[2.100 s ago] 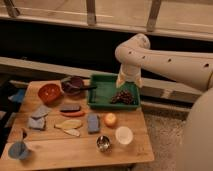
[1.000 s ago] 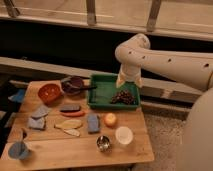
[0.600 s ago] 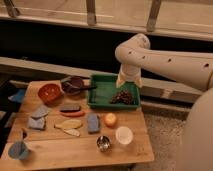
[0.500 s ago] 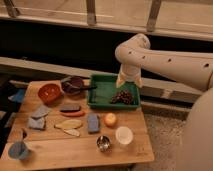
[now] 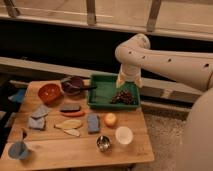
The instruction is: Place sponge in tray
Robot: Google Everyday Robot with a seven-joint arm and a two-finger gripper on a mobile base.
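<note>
While the sponge (image 5: pixel 93 122) is being supported by the table (image 5: pixel 50 150) at centre frame, beside the orange (image 5: pixel 110 119), the gripper (image 5: pixel 128 82) is being held wide and empty over the right half of the tray (image 5: pixel 102 92).

hand (image 5: pixel 128 81) over rt rear of tray (image 5: pixel 101 93); sponge (image 5: pixel 93 122) on table (image 5: pixel 55 150) before it, left of fruit (image 5: pixel 110 119).

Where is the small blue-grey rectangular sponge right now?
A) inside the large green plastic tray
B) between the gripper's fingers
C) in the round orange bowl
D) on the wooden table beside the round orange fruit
D: the sponge lies flat on the wooden table next to the orange fruit, outside the green tray; the open gripper hangs over the tray's right side, empty.
</note>
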